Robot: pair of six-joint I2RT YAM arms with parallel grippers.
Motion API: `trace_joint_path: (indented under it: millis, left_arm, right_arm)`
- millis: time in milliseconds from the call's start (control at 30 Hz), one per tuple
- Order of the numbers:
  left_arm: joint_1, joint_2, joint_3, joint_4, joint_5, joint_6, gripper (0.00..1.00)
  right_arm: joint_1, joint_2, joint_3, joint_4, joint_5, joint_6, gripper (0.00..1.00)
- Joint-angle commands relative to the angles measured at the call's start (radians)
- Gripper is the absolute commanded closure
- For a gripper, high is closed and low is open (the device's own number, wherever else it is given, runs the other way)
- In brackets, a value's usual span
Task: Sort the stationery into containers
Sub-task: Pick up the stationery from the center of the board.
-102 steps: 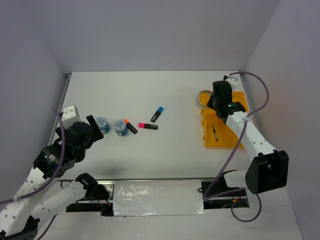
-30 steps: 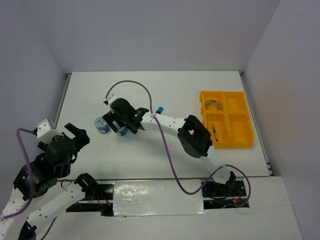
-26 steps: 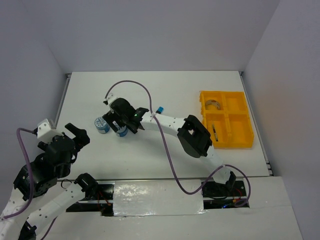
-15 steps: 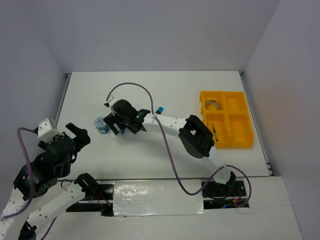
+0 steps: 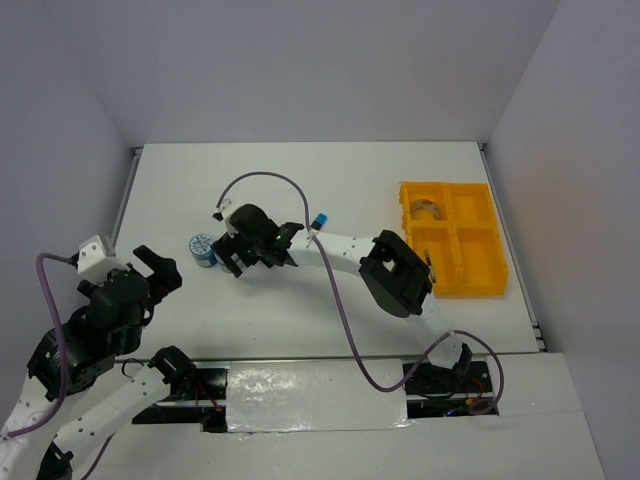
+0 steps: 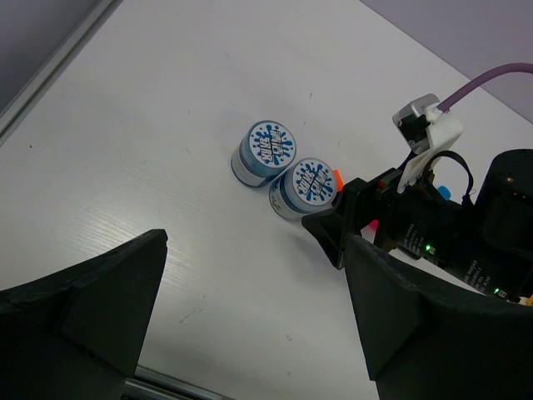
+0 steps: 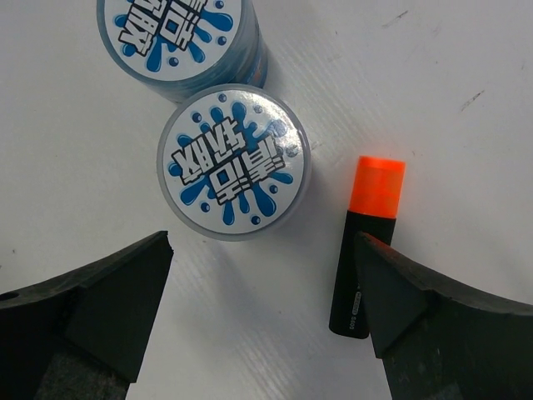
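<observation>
Two blue-white lidded tubs (image 7: 233, 171) (image 7: 179, 33) stand touching each other on the white table. An orange-capped black marker (image 7: 366, 250) lies just right of the nearer tub. My right gripper (image 7: 262, 250) hangs open above that tub and the marker, holding nothing. In the top view it (image 5: 245, 255) hides the nearer tub, and the other tub (image 5: 203, 247) shows beside it. My left gripper (image 6: 254, 242) is open and empty, well short of the tubs (image 6: 266, 152). The yellow tray (image 5: 480, 290) holds a silvery tape ring (image 5: 427, 209) and a pen (image 5: 431, 265).
A blue-capped marker (image 5: 319, 219) lies right of my right gripper. My right arm (image 5: 395, 272) stretches across the middle of the table with its purple cable looping above. A metal rail (image 5: 125, 200) marks the table's left edge, and grey walls close in the sides.
My right arm has swung from the yellow tray across to the lidded tubs, and over the last second it settled slightly nearer above them. My left arm has only shifted slightly at the near left.
</observation>
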State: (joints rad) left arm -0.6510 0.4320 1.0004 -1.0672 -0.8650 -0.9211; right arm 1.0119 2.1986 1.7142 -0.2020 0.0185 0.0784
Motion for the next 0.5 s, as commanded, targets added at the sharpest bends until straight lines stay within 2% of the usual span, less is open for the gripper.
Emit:
trace_joint_path:
  millis: [0, 333, 467]
  left_arm:
    - [-0.004, 0.008, -0.005, 0.046, 0.001, 0.027, 0.01]
    - [-0.009, 0.001, -0.008, 0.049, 0.004, 0.03, 0.01]
    - [-0.013, -0.006, -0.011, 0.059, 0.012, 0.041, 0.01]
  right_arm:
    - [0.007, -0.01, 0.056, 0.026, -0.026, -0.005, 0.03]
    - [0.005, 0.147, 0.258, -0.076, -0.104, -0.049, 0.03]
    - [0.005, 0.19, 0.307, -0.083, -0.092, -0.063, 0.08]
